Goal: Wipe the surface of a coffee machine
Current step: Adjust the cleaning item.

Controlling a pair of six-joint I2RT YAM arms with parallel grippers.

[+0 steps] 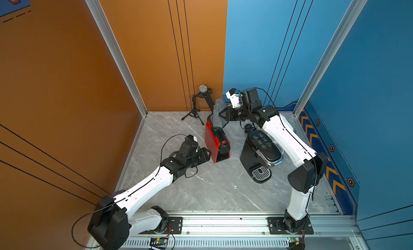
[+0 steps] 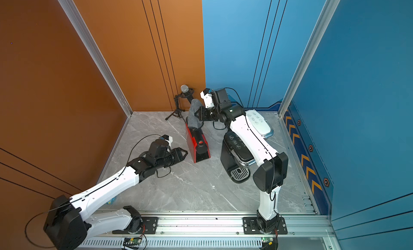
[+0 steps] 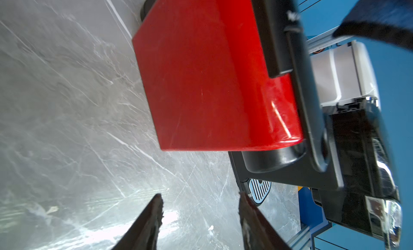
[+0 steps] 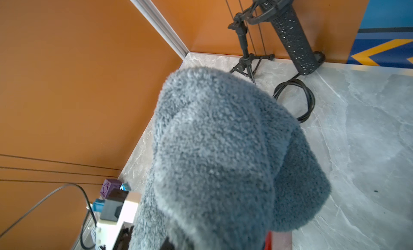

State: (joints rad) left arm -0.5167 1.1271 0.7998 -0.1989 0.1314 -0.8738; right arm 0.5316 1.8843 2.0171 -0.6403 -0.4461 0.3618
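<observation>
Grey fleecy cloth (image 4: 223,152) pinched in the right gripper (image 1: 223,116), over the rear of the red coffee machine (image 1: 216,140)
Closed on the cloth, the right gripper lets it hang onto the machine's back end. Facing the machine's red side, which is just ahead of its tips, the left gripper (image 3: 199,200) stands partly open with nothing between its fingers. Under the right forearm sits a black coffee machine (image 1: 260,154) on the marble tabletop (image 1: 201,188)

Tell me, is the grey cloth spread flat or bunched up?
Bunched up: the grey cloth shows thick rounded folds, pinched in the shut right end effector, not laid flat.
</observation>
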